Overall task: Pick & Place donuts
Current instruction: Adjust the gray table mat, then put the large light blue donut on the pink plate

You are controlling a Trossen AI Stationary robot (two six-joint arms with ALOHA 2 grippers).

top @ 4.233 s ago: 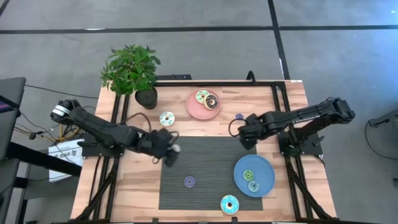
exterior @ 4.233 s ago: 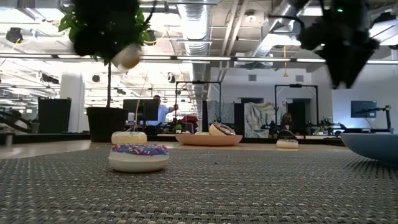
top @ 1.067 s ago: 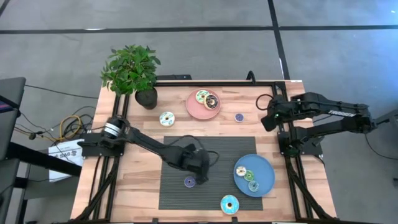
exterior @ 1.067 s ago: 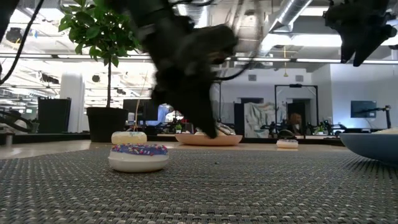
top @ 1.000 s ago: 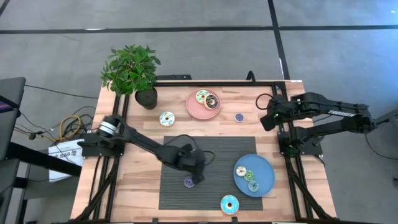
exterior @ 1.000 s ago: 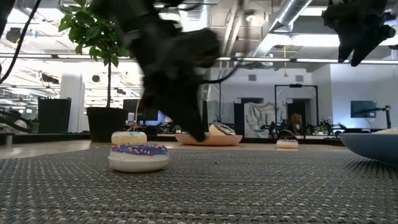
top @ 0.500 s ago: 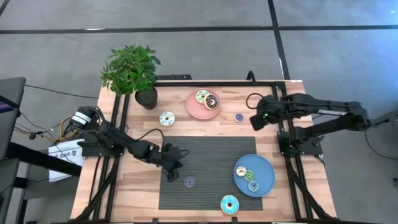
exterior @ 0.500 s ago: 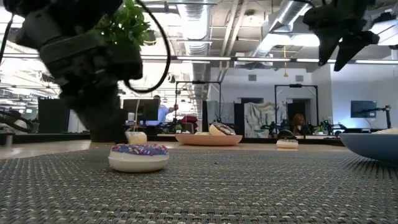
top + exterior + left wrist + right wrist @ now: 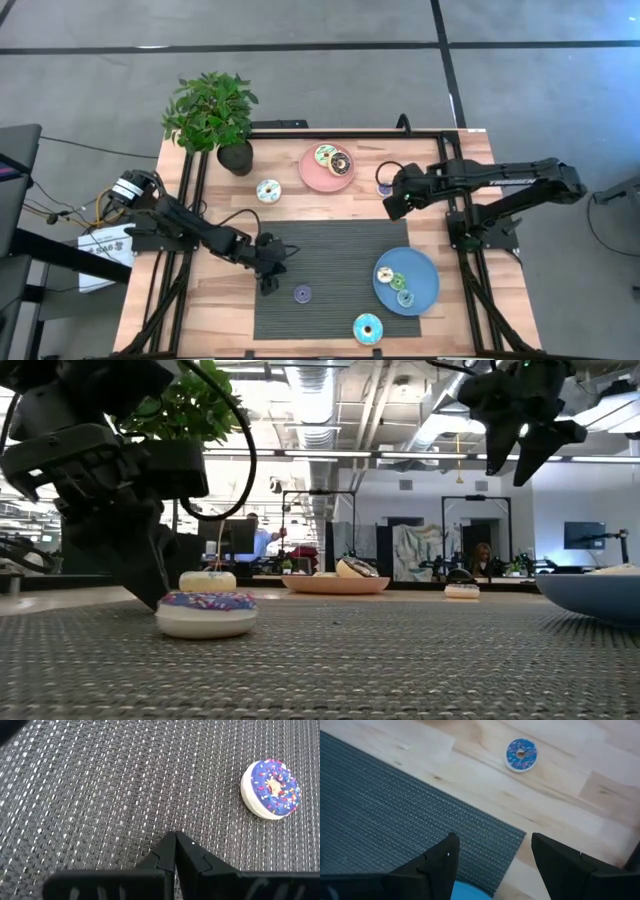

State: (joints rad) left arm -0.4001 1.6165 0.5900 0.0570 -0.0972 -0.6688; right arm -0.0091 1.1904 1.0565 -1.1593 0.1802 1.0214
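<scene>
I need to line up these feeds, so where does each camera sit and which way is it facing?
High: overhead, straight down on both arms, left tool, right tool.
Low: table height, level across the mat; arms enter from above.
Left wrist: down past its shut fingers.
Right wrist: down past its open fingers.
Shared: left wrist, high and low show the purple donut.

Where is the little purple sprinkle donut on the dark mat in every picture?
High view: small purple-iced sprinkled toy donut on the dark woven mat, lower middle.
Low view: same donut, left foreground.
Left wrist view: upper right.
Right wrist view: not in it.
Shared landmark: the mat.
</scene>
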